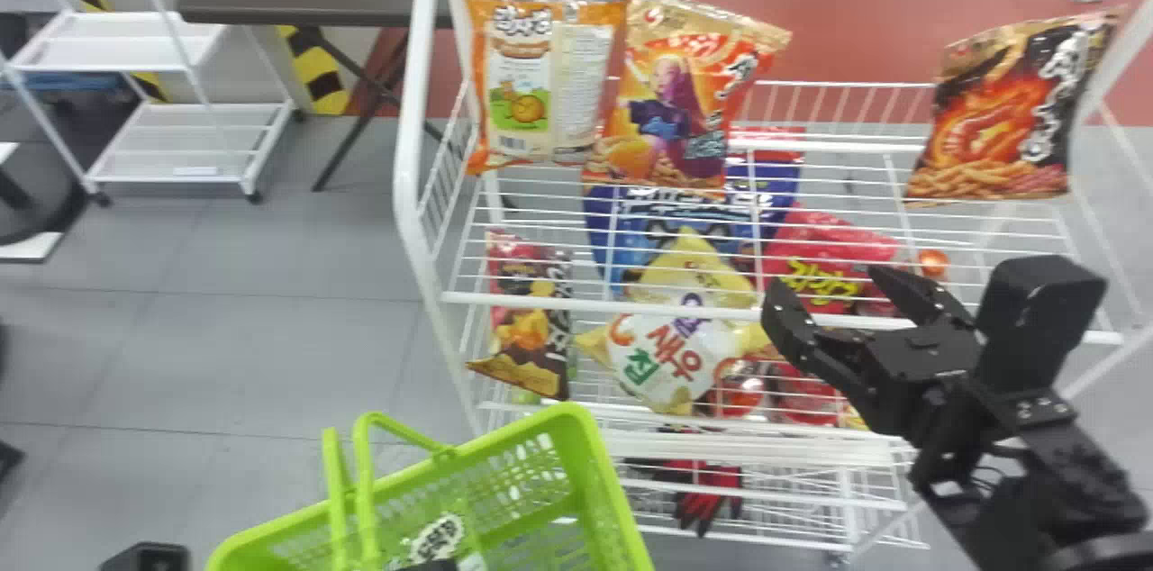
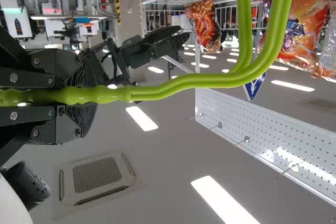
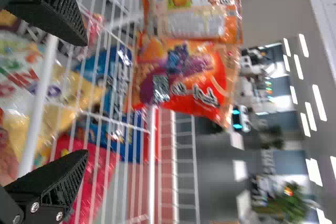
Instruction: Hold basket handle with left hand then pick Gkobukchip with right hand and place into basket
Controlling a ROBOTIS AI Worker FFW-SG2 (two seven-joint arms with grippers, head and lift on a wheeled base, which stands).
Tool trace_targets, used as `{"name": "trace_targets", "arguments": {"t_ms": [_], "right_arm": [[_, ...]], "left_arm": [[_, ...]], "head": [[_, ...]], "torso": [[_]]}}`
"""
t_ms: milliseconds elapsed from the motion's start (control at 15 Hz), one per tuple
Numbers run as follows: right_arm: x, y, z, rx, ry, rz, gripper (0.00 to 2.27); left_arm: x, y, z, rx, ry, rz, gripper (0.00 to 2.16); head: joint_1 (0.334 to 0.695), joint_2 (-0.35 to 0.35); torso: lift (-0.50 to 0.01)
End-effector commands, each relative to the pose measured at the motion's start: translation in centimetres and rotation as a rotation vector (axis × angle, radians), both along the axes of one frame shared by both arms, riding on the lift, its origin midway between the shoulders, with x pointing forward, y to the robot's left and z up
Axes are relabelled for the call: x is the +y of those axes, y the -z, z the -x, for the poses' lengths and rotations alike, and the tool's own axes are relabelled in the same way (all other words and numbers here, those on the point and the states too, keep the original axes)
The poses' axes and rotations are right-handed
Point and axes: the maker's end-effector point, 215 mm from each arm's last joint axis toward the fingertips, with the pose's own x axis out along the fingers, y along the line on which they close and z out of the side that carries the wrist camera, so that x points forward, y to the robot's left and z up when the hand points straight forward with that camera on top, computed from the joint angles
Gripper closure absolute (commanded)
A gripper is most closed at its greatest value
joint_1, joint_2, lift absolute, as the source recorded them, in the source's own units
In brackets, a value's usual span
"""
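- Holding on tight: our left claw [image 1: 147, 557] sits low at the left, and up close the left claw [image 2: 79, 96] is clamped on the green basket handle [image 2: 184, 83].
- Over to our right claw [image 1: 833, 283], fingers well apart, poised by the front rail of the wire rack [image 1: 612, 304], near the pink bag [image 1: 824, 251].
- Which bag is the Gkobukchip? We can't tell from the packets, so here's the lineup!
- On the shelf, a dark red bag [image 1: 527, 319] lies at the left end, then a white-and-yellow bag [image 1: 676, 355] in the middle, with a blue bag [image 1: 698, 211] behind it and that pink one to its right.
- Above them we have two orange bags side by side, one with a biscuit picture [image 1: 545, 76], one with a purple figure [image 1: 680, 94], plus a black-and-red bag [image 1: 1013, 112] off to the right.
- Down in front of the rack, our green basket [image 1: 599, 499] stands near its left end, and we spot something with white lettering [image 1: 437, 537] inside.
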Motion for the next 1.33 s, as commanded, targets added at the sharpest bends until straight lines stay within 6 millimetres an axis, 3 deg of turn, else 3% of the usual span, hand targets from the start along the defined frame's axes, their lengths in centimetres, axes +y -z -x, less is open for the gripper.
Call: {"name": "trace_targets", "arguments": {"t_ms": [0,467,1267], "right_arm": [[-1.4,0.0,0.2,-0.125,0.037,0.016,0.07],[-2.3,0.8,2.8,-0.189,0.061,0.009,0.07],[-2.6,0.9,2.9,-0.189,0.067,0.008,0.07]], "left_arm": [[0.0,0.0,0.0,0.001,0.000,0.000,2.15],[-0.1,0.1,-0.2,0.001,-0.002,0.001,2.15],[-0.3,0.3,-0.5,0.002,0.002,-0.003,2.15]], "head": [[0.695,-0.006],[0.695,-0.048],[0.695,-0.058]], "torso": [[0.000],[0.000],[0.000]]}}
